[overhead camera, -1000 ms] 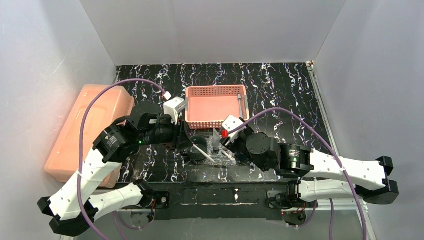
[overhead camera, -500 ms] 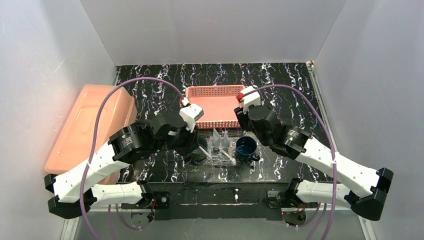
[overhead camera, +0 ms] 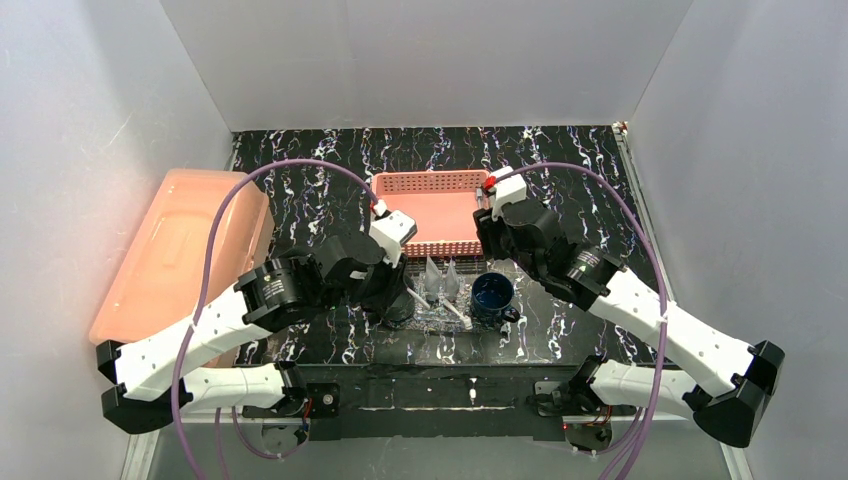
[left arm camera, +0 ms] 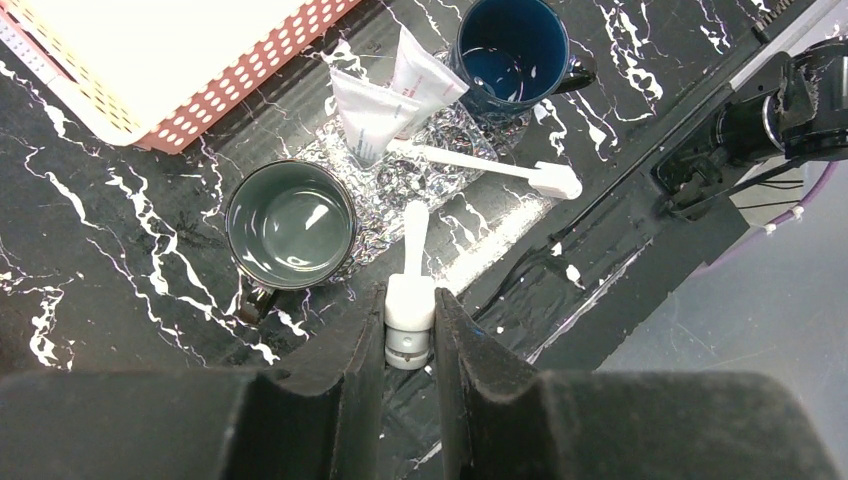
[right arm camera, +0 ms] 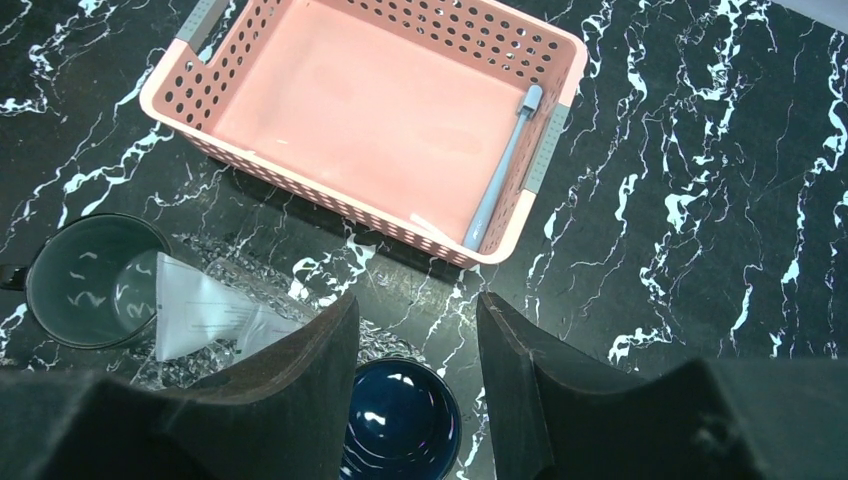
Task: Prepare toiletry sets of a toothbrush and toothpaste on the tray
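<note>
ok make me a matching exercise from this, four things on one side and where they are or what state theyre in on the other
Things:
1. grey-blue toothbrush
2. toothpaste tubes
3. left gripper
4. right gripper

Place or state:
A. jaws open, holding nothing
B. lying in the pink basket
C. jaws shut on a white toothbrush
D. on the glittery tray

Pairs: 1-B, 2-D, 3-C, 4-A
</note>
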